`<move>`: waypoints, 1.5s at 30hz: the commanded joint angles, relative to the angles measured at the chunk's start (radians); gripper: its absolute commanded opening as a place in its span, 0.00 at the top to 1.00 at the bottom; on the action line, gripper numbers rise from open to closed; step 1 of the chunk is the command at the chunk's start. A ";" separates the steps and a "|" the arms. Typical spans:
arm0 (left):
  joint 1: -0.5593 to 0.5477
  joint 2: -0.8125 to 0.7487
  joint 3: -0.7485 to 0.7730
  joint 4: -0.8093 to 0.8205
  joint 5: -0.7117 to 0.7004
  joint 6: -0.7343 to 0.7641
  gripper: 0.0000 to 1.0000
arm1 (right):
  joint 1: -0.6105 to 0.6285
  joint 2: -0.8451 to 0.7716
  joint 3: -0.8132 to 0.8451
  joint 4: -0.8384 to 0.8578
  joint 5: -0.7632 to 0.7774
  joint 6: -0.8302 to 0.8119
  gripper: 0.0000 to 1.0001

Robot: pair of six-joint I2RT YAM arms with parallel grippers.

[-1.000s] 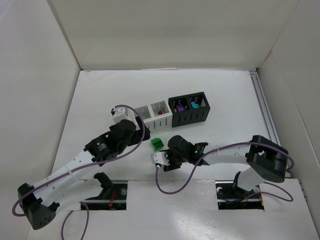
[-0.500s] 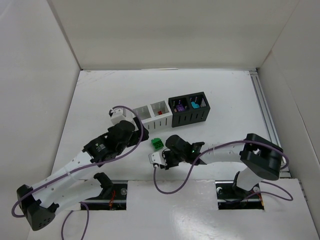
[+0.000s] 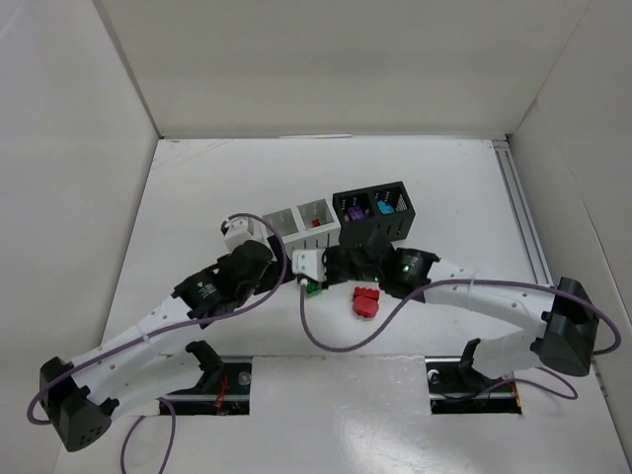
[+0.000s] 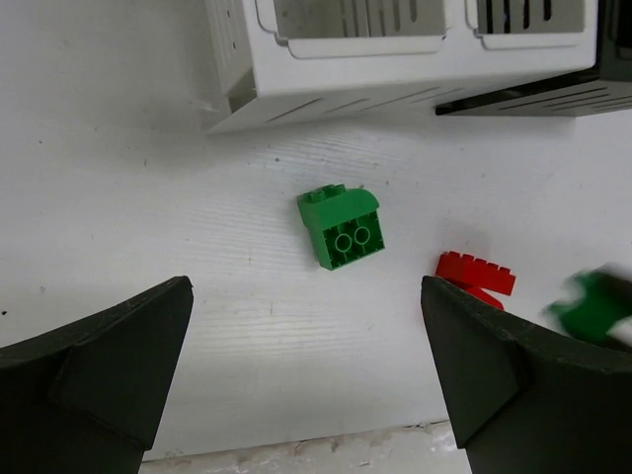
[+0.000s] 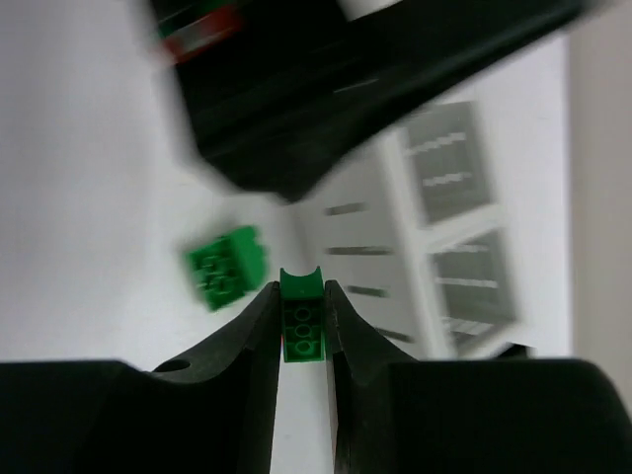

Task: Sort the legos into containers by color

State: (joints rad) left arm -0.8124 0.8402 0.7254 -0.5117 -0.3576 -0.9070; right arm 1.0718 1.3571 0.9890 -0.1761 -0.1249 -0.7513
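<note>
My right gripper (image 5: 301,291) is shut on a small green lego (image 5: 302,326), held off the table in front of the white container (image 5: 444,227). In the top view this gripper (image 3: 312,269) hangs just in front of the white container (image 3: 299,214). A second green lego (image 4: 342,227) and a red lego (image 4: 474,276) lie loose on the table. My left gripper (image 4: 306,286) stands wide open above the table, holding nothing. The black container (image 3: 373,233) holds a purple lego (image 3: 352,209) and a teal lego (image 3: 385,208). The white one holds a red lego (image 3: 314,223).
Both arms crowd the table's near middle, the left arm (image 3: 212,286) close beside the right wrist. White walls stand on three sides and a rail (image 3: 521,212) runs along the right edge.
The right gripper has shut on a green lego near the front edge and swung it up and away toward the white container. A red lego shows where the arm was. The left arm barely shifted.
</note>
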 commanded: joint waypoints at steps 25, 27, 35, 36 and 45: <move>-0.007 0.237 -0.061 0.249 0.134 0.036 0.01 | -0.263 0.297 0.444 -0.112 0.097 -0.059 0.22; -0.007 0.270 -0.061 0.260 0.134 0.036 0.02 | -0.263 0.257 0.421 -0.112 0.108 -0.048 0.20; -0.037 0.417 -0.005 0.280 0.068 0.007 0.05 | -0.294 -0.031 0.177 -0.089 0.117 0.012 0.15; -0.037 0.453 0.005 0.280 0.056 -0.006 0.06 | -0.305 -0.053 0.157 -0.089 0.131 0.023 0.15; -0.083 0.591 0.060 0.318 -0.062 -0.125 0.09 | -0.334 -0.197 0.021 -0.152 0.172 0.053 0.14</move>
State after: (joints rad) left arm -0.8833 1.4090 0.7353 -0.2272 -0.3382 -0.9699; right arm 0.7525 1.2003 1.0233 -0.3222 0.0288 -0.7292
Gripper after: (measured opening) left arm 0.915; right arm 0.861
